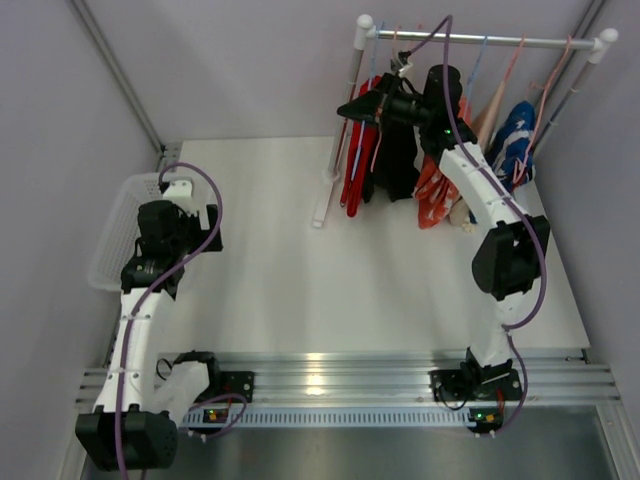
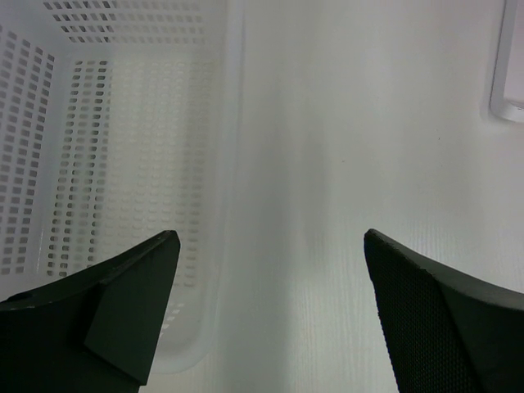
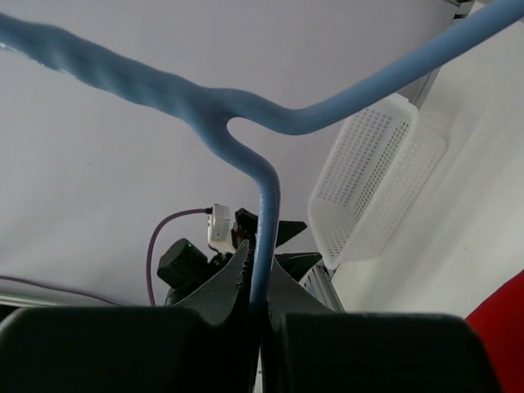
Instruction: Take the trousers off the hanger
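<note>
The red trousers (image 1: pixel 355 180) and the black trousers (image 1: pixel 396 160) hang from hangers at the left end of the rail (image 1: pixel 480 41). My right gripper (image 1: pixel 366 108) is raised beside them. In the right wrist view it (image 3: pixel 260 274) is shut on the stem of a blue hanger (image 3: pixel 264 205), below its fork. A bit of red fabric (image 3: pixel 501 332) shows at the lower right there. My left gripper (image 1: pixel 195 205) is far off at the left. It (image 2: pixel 272 246) is open and empty, hovering over the rim of the white basket (image 2: pixel 123 164).
An orange-and-white garment (image 1: pixel 436 195) and a blue-and-white garment (image 1: pixel 512 140) hang further right on the rail. The rack's white base bar (image 1: pixel 321 205) lies on the table. The basket (image 1: pixel 118 235) sits at the table's left edge.
</note>
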